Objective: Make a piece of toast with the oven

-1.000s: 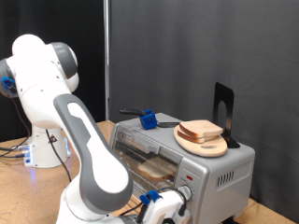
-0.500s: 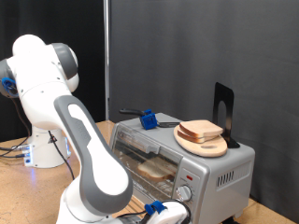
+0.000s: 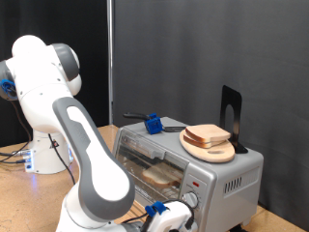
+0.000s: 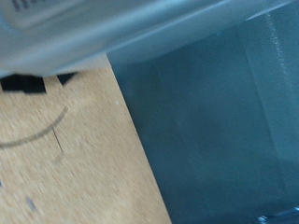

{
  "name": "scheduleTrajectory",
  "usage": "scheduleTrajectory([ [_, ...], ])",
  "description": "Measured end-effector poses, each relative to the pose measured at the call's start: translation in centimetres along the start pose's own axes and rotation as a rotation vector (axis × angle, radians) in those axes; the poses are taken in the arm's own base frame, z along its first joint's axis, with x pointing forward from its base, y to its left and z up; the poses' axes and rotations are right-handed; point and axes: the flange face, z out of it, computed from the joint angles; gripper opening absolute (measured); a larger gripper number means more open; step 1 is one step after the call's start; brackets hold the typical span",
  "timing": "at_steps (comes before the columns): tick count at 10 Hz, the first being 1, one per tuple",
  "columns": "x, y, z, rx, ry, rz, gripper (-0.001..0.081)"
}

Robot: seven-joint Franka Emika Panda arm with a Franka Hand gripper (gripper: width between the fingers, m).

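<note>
At the exterior view's bottom edge: we find the gripper, low in front of the oven, just beside the lower knob on the front panel.
Gripper state: we cannot tell whether the fingers stand apart or together; only the blue-and-white hand shows, cut off by the frame, and the wrist view shows no fingers at all.
Held object: we see nothing between the fingers in either view.
Piece of toast: we read the pale slice behind the glass door, lying on the rack, as the piece of toast; it appears already inside the oven.
Oven door: we judge it closed, since the glass front stands flush with the housing.
Other slices: two matching bread slices rest stacked on the round wooden plate on the oven's top, well apart from the hand.
Other items on top: a blue-handled tool and a black upright stand.
Wrist view: we see wooden tabletop, a grey-blue surface filling much of the picture, and a pale metal edge we take for the oven's housing; no knob is visible.
Step in hand, as we judge it: working the controls on the panel, given how near the hand sits to the knobs.
Doing it well: we would keep the fingers centred on the knob's rim, square to the panel, and turn about the knob's own axis so the light oven does not slide on the table.
</note>
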Motion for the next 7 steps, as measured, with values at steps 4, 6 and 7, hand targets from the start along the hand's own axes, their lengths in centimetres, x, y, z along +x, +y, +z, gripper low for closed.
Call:
scheduleTrajectory([
  [4, -0.1, 0.4, -1.0, 0.032, 0.028, -0.039, 0.0671],
  [6, 0.0, 0.5, -1.3, 0.027, 0.035, -0.035, 0.0682],
  [7, 0.0, 0.5, -1.3, 0.026, 0.036, -0.038, 0.0682],
])
